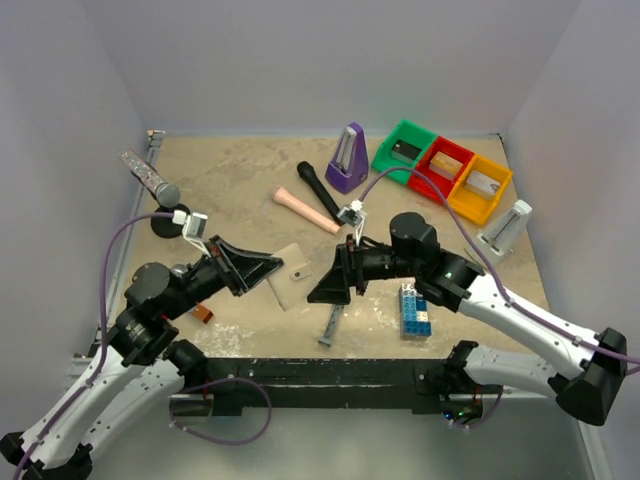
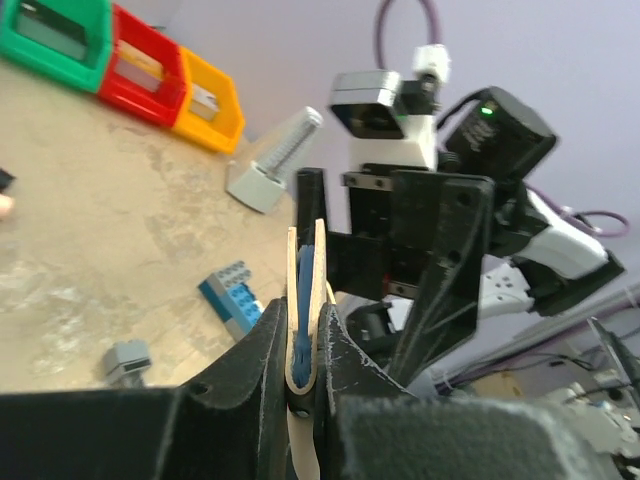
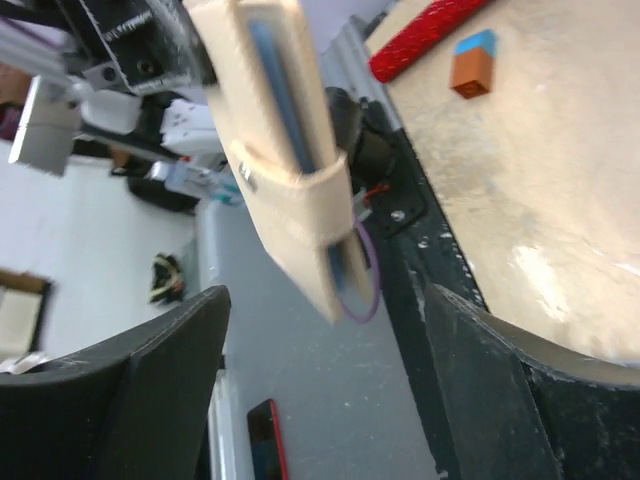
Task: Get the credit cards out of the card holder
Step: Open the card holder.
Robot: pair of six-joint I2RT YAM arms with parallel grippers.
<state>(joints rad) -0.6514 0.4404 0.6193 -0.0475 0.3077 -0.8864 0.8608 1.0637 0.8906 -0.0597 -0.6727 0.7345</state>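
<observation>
Left wrist view shows the left tool (image 2: 303, 335) pinching the card holder (image 2: 305, 265), just ahead of the spread right tool (image 3: 325, 310).

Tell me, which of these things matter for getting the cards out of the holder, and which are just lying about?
In the job: card holder, left gripper clamping it, right gripper open at its end; cards' blue edges visible inside.
Lying about: purple metronome, three coloured bins, blue brick stack, grey bar.
</observation>
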